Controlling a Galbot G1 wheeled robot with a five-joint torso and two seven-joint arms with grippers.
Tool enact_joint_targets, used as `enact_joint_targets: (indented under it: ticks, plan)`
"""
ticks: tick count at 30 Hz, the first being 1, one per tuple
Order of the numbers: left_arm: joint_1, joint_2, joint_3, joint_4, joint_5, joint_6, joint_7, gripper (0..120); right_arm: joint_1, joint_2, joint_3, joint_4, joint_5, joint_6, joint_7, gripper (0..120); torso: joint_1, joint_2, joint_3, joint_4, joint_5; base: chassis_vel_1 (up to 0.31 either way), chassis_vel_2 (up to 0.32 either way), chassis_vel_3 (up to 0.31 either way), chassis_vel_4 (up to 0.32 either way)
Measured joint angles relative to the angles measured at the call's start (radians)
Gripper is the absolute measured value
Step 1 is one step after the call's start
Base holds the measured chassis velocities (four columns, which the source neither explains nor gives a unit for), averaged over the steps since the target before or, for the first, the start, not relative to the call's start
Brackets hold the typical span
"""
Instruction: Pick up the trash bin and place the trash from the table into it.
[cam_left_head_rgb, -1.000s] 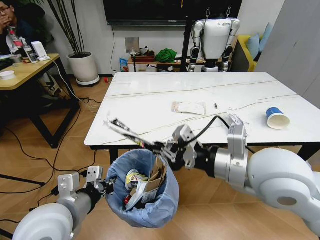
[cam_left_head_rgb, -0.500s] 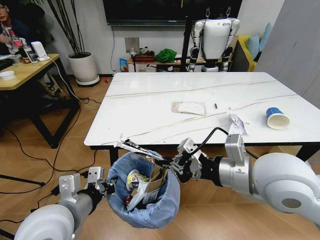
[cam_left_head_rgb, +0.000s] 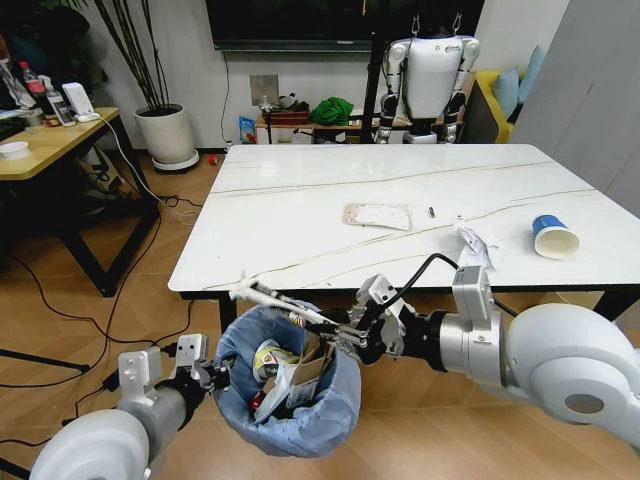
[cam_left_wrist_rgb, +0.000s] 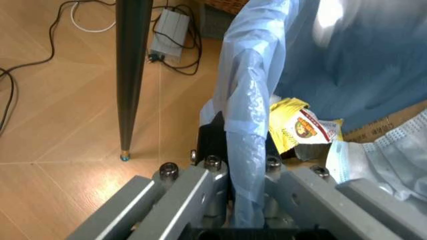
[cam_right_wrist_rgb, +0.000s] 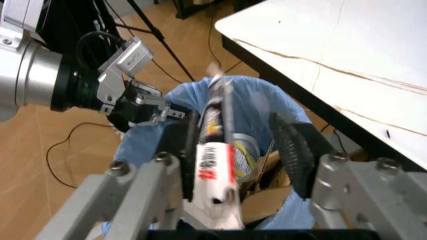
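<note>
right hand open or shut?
Open: right hand has its fingers spread over the trash bin, wrapper lying against one finger.

Bin (cam_left_head_rgb: 290, 400) below table (cam_left_head_rgb: 300, 215) edge (cup (cam_left_head_rgb: 553, 237) rt)

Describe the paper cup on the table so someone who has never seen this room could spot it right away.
Start at the white marble-look table and go to its right-hand end as the head view shows it. The cup lies there on its side, open mouth toward the robot. It is the only blue item on the top; the crumpled paper beside it is white and shapeless, the flat wrapper is near the middle.
</note>
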Motion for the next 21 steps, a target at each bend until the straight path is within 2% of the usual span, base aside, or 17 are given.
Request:
enact_joint_targets:
  ticks: [5, 6, 8, 10, 12, 13, 15, 19, 21]
  plan:
    - [-0.002, 0.002, 0.000, 0.001, 0.000, 0.000, 0.000, 0, -0.006, 0.002, 0.000, 0.000, -0.007, 0.001, 0.000, 58, 0.000, 0.000, 0.000, 0.0000, 0.0000, 0.000, 0.000, 0.000, 0.000]
    - [-0.002, 0.002, 0.000, 0.001, 0.000, 0.000, 0.000, 0, -0.006, 0.002, 0.000, 0.000, -0.007, 0.001, 0.000, 58, 0.000, 0.000, 0.000, 0.0000, 0.0000, 0.000, 0.000, 0.000, 0.000]
    - [-0.003, 0.001, 0.001, 0.003, 0.000, 0.000, 0.000, 0, -0.004, 0.007, 0.003, -0.001, -0.014, 0.009, 0.001, 72, 0.000, 0.000, 0.000, -0.0001, -0.0001, 0.000, 0.000, 0.000, 0.000]
    - [-0.004, 0.001, 0.002, 0.003, 0.000, 0.000, 0.000, 0, -0.001, 0.011, 0.006, -0.001, -0.014, 0.014, 0.002, 75, 0.000, 0.000, 0.000, -0.0001, -0.0001, 0.000, 0.000, 0.000, 0.000]
    - [-0.003, 0.001, 0.002, 0.002, 0.000, 0.000, 0.001, 0, 0.010, 0.036, 0.017, -0.001, -0.009, 0.032, 0.034, 88, 0.000, 0.000, 0.000, 0.0000, -0.0002, 0.000, 0.000, 0.000, 0.000]
    - [-0.003, 0.001, 0.002, 0.002, 0.000, 0.000, 0.001, 0, 0.010, 0.036, 0.017, -0.001, -0.009, 0.032, 0.034, 88, 0.000, 0.000, 0.000, 0.0000, -0.0002, 0.000, 0.000, 0.000, 0.000]
    - [0.000, 0.004, 0.001, 0.000, 0.000, 0.000, 0.002, 0, 0.025, 0.080, 0.026, -0.001, 0.020, 0.055, 0.127, 98, 0.000, 0.000, 0.000, -0.0001, -0.0002, 0.000, 0.000, 0.000, 0.000]
    - [0.004, 0.008, -0.003, 0.000, 0.000, 0.000, 0.003, 0, 0.040, 0.124, 0.036, -0.013, 0.040, 0.069, 0.188, 100, 0.000, 0.000, 0.000, -0.0002, -0.0003, 0.000, 0.000, 0.000, 0.000]
    - [0.008, 0.011, -0.009, 0.000, -0.001, 0.000, 0.003, 0, 0.051, 0.171, 0.042, -0.092, 0.045, 0.081, 0.239, 100, 0.000, 0.000, 0.000, 0.0000, -0.0004, 0.000, 0.000, 0.000, 0.000]
